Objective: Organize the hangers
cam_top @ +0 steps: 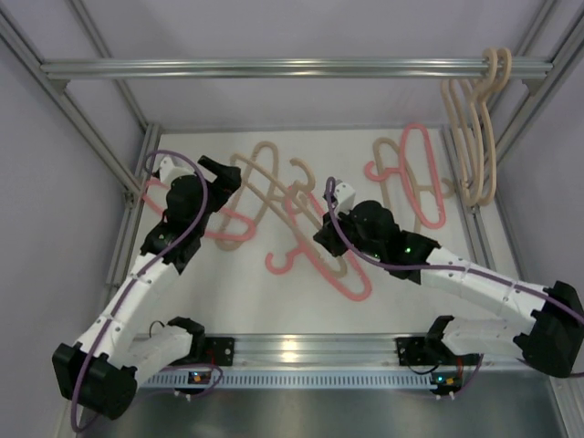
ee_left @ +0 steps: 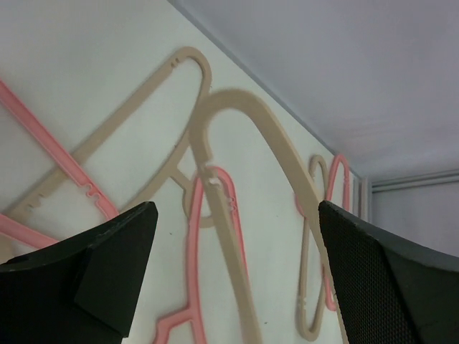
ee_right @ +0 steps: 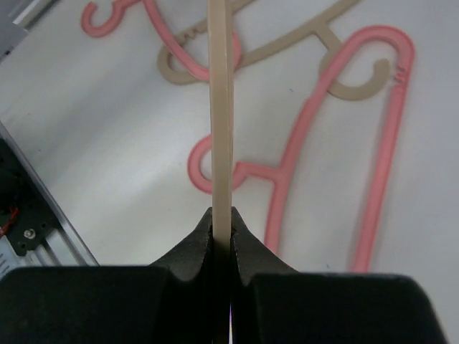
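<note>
The right tool [ee_right: 222, 223] is clamped on the thin bar of a beige hanger [ee_right: 221, 107], with a pink hanger [ee_right: 387, 158] below it on the worktop [ee_right: 93, 143]. The left tool [ee_left: 237, 251] gapes wide, holding nothing, and tangled hangers [ee_left: 233, 98] lie just ahead of it.

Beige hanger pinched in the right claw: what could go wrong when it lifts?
The beige plastic hanger is pinched on a narrow edge by the right claw, so it might twist or slip. It seems to cross the looped pink plastic hangers, which could get dragged along.
</note>
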### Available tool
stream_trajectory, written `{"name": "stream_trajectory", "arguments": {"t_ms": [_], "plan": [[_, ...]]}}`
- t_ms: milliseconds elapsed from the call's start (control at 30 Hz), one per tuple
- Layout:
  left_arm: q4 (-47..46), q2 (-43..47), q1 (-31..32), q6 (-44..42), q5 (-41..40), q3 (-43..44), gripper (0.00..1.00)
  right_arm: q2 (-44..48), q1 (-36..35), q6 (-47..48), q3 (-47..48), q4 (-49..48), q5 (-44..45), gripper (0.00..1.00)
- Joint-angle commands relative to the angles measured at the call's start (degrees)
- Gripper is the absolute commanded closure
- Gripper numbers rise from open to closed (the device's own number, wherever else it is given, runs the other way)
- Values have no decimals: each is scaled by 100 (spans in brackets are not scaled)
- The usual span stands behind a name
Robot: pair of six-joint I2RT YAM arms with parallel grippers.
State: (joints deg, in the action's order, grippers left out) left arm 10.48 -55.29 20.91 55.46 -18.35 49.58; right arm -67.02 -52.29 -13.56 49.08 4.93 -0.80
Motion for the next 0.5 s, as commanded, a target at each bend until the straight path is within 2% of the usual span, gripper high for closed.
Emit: {"name": "stream_trajectory", "arguments": {"t_ms": [0, 267, 467], "plan": [[296, -192, -314, -1306, 375, 682, 2, 417, 315, 170, 321, 1419, 554, 100], [1034, -746, -991, -2890, 420, 1220, 2, 1191, 1405, 99, 1418, 3197, 817, 100], [1562, -940, -1080, -3436, 533, 1299, 2, 1148, 2266, 47, 2604, 4111, 915, 100]]}}
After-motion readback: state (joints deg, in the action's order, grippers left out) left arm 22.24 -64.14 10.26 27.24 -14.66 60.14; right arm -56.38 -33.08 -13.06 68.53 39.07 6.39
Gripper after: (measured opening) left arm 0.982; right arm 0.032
